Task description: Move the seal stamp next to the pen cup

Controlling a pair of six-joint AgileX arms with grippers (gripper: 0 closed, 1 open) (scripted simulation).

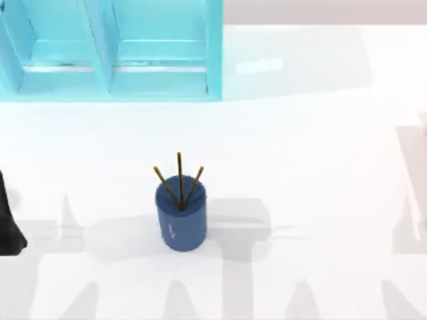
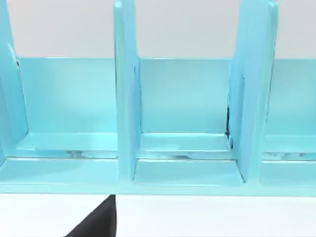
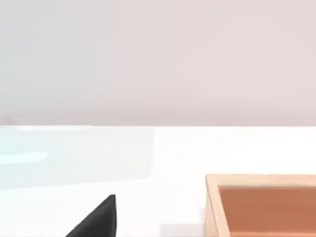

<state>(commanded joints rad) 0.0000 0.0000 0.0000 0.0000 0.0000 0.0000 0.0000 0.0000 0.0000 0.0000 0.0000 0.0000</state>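
The pen cup (image 1: 180, 217) is a dark blue cylinder with a small pale mark on its side. It stands upright on the white table, a little left of the middle, with three thin yellow-black pencils rising from its top. The seal stamp is out of view. My left arm (image 1: 8, 227) sits as a dark shape at the table's left edge, well to the left of the cup. A black tip of my left gripper (image 2: 96, 219) juts into the left wrist view, facing the shelf. A like black tip of my right gripper (image 3: 96, 219) hangs over bare table.
A turquoise shelf unit (image 1: 107, 50) with upright dividers (image 2: 126, 98) stands along the back left of the table. In the right wrist view an open wooden box (image 3: 261, 202) rests on the table. White table surface surrounds the cup.
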